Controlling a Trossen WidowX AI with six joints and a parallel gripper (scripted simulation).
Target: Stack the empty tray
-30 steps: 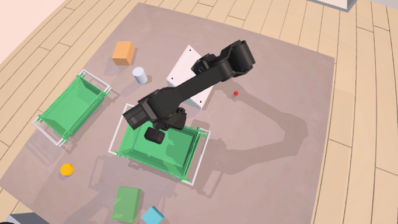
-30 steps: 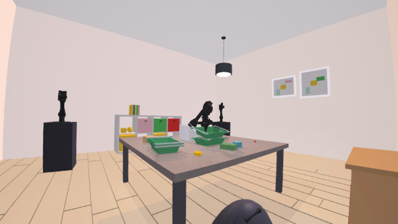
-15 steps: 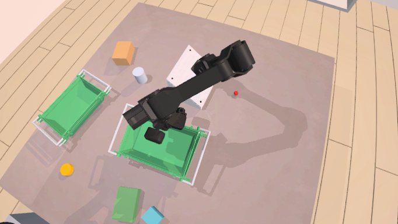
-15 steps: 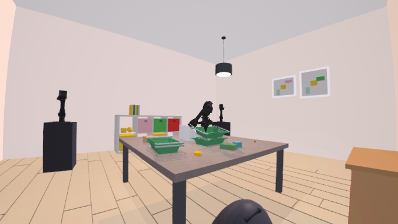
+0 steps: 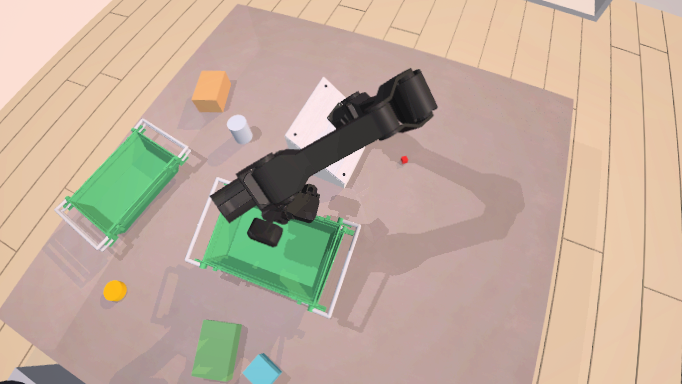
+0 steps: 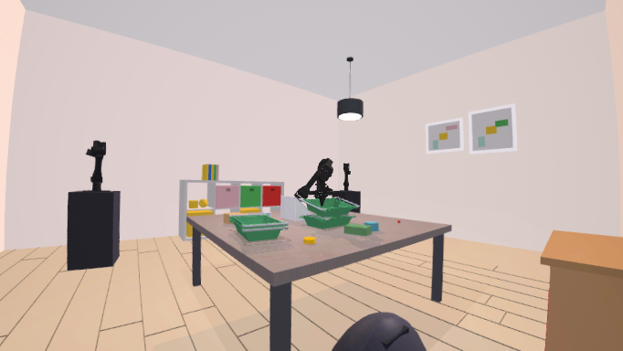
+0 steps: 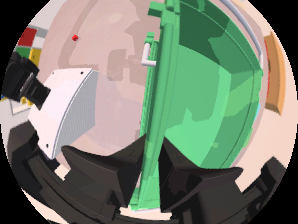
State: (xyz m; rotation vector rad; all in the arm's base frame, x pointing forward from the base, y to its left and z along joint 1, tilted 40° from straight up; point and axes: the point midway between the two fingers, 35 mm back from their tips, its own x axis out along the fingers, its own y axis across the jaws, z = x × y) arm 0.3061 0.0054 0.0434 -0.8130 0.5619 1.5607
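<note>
Black gripper [image 5: 272, 227] apparently clamped on green tray [image 5: 280, 255] rim, second tray [image 5: 122, 182] left

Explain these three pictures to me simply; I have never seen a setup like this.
The black machine is a robot arm with a two-fingered gripper at its end. One picture looks down from above, one across the room, one from a camera at the wrist. On the table are two green trays with white wire bars. The gripper is clamped on the wall of one tray, holding it in the air over something green that is hard to make out. The other tray stands to the side. Small blocks lie around them.
</note>
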